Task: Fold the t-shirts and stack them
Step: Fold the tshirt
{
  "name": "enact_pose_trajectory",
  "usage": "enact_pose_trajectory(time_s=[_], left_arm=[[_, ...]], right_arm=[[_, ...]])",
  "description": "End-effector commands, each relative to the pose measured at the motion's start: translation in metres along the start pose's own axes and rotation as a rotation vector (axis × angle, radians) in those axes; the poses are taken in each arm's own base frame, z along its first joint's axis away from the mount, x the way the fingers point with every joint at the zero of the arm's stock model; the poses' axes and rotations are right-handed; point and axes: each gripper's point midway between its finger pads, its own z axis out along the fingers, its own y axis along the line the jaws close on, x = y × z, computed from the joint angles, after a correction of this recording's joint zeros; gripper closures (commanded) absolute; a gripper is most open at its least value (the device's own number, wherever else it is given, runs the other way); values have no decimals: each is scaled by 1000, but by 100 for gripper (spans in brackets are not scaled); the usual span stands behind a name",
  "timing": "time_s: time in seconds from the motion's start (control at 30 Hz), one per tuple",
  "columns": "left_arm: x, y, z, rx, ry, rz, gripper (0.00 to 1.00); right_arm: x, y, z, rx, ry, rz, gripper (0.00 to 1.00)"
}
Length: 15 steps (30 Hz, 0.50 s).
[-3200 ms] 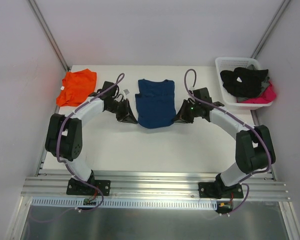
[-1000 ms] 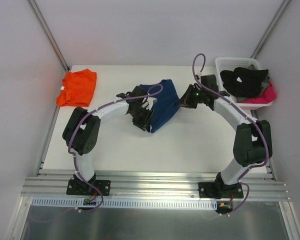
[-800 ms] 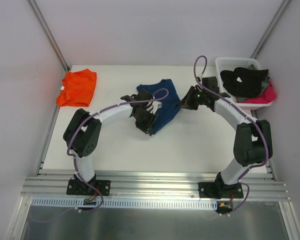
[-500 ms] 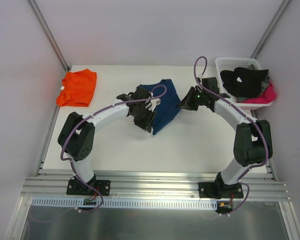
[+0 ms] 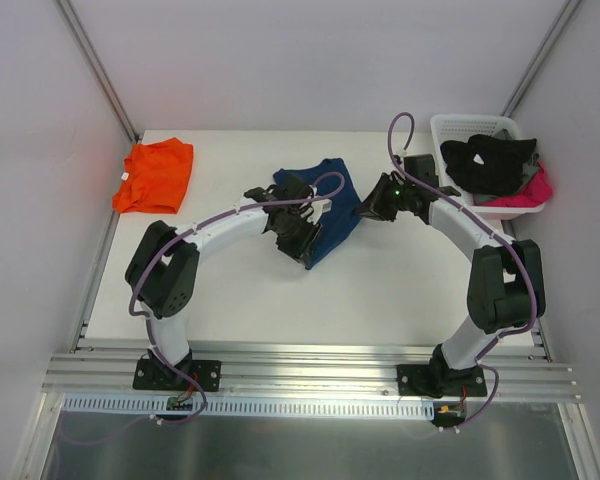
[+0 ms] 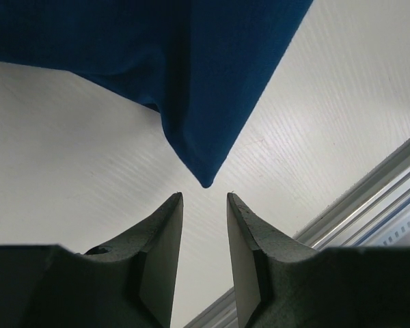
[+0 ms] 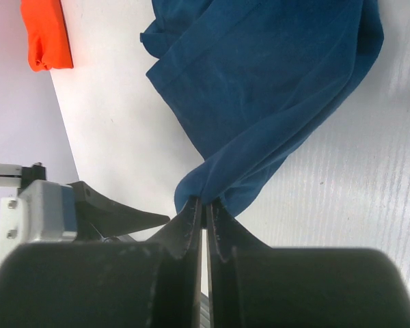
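The navy blue t-shirt [image 5: 332,200] lies bunched along a slant at mid-table, partly lifted on its right side. My right gripper [image 5: 364,210] is shut on a fold of its edge [image 7: 203,199], and the cloth [image 7: 260,89] spreads away from the fingertips. My left gripper [image 5: 303,246] stands open at the shirt's lower point. That cloth tip [image 6: 205,179] hangs just beyond the left gripper [image 6: 203,198], with nothing between the fingers [image 6: 165,232]. The bright orange t-shirt [image 5: 156,174] lies folded at the far left corner, also seen as the orange t-shirt [image 7: 46,34] in the right wrist view.
A white basket [image 5: 442,130] with dark and pink clothes stands at the back right, close behind the right arm. The metal rail [image 5: 310,378] runs along the table's near edge.
Since the earliest frame the flat navy shirt has been dragged into a slanted bunch, its right side raised. Over the last second the left gripper has shifted slightly toward the near right.
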Motion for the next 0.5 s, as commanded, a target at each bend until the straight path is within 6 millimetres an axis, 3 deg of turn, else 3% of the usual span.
enact_pose_trajectory(time_s=[0.0, 0.17, 0.47], left_arm=[[-3, -11, -2, 15, 2, 24, 67], [5, -15, 2, 25, 25, 22, 68], [0, -19, 10, 31, 30, 34, 68]], right_arm=[[-16, 21, -15, -51, -69, -49, 100], [-19, 23, -15, -56, -75, -50, 100], [-22, 23, -14, -58, -80, -40, 100]])
